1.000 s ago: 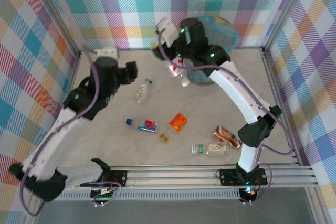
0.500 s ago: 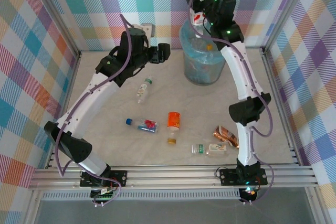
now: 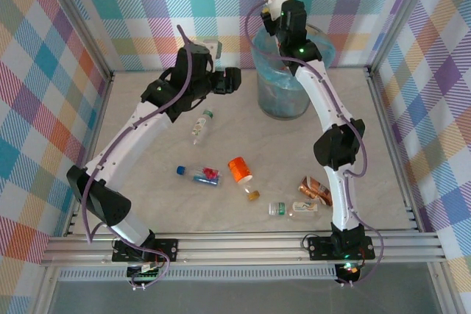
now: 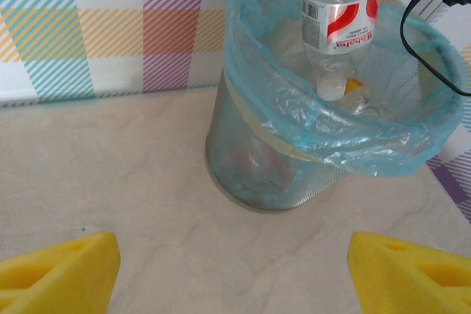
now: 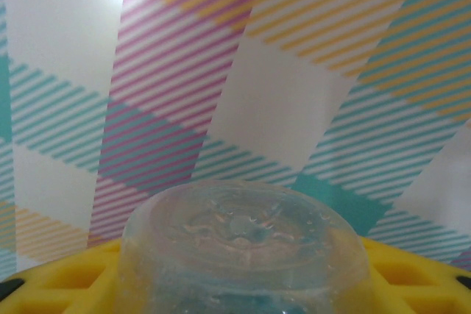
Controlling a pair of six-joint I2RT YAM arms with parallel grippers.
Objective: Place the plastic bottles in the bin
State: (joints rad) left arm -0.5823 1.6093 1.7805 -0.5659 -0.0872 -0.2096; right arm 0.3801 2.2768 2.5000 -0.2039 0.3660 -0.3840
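The bin (image 3: 285,86) stands at the back of the table, a grey mesh basket (image 4: 257,174) lined with a light-blue bag. My right gripper (image 3: 288,23) hovers over its mouth, shut on a clear bottle with a red and white label (image 4: 340,20) that hangs cap down above the opening. That bottle's clear base (image 5: 243,240) sits between the yellow fingers (image 5: 66,277). My left gripper (image 3: 232,80) is open just left of the bin, its yellow fingers (image 4: 59,273) wide apart over bare table. Several bottles lie inside the bin.
On the table lie a clear green-capped bottle (image 3: 200,126), a blue-capped bottle with a red label (image 3: 199,175), an orange bottle (image 3: 240,169), a clear bottle (image 3: 294,209) and a crumpled copper-coloured wrapper (image 3: 318,190). Checked walls enclose the table.
My right gripper carried the red-labelled bottle from beside the bin to above its mouth. The left arm stretched back toward the bin. The orange bottle turned on the table.
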